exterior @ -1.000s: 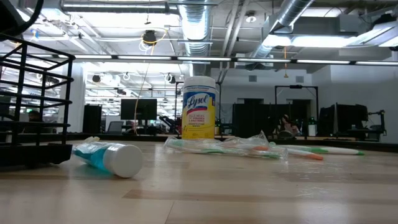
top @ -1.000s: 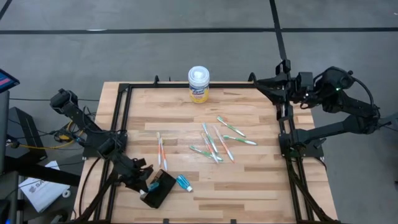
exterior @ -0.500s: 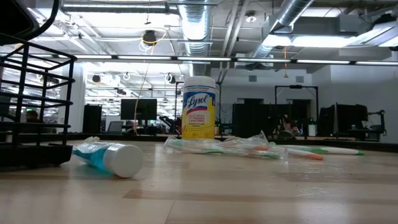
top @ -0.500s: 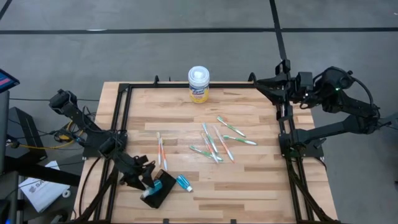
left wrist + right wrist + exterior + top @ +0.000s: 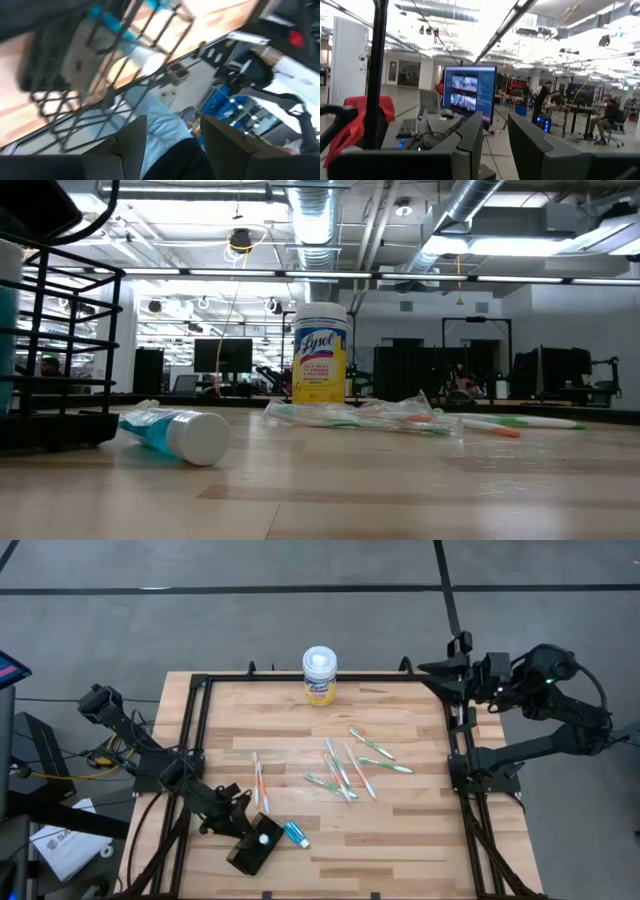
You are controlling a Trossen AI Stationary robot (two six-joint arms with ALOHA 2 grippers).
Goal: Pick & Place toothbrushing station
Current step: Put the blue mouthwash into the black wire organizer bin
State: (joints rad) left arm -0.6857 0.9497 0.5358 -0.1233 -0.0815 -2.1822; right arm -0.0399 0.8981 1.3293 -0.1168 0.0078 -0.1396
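Sitting near the front left corner of the desk [image 5: 400,830] is the black station [image 5: 254,845], with a tube standing in it. The left jaws [image 5: 237,815] are spread and sit just beside its left end, not pinching it. A blue tube [image 5: 175,433] lies next to it. The yellow can [image 5: 320,352] at the back says "Lysol". The right jaws [image 5: 495,137] wait past the back right corner, a bit apart, holding nothing.
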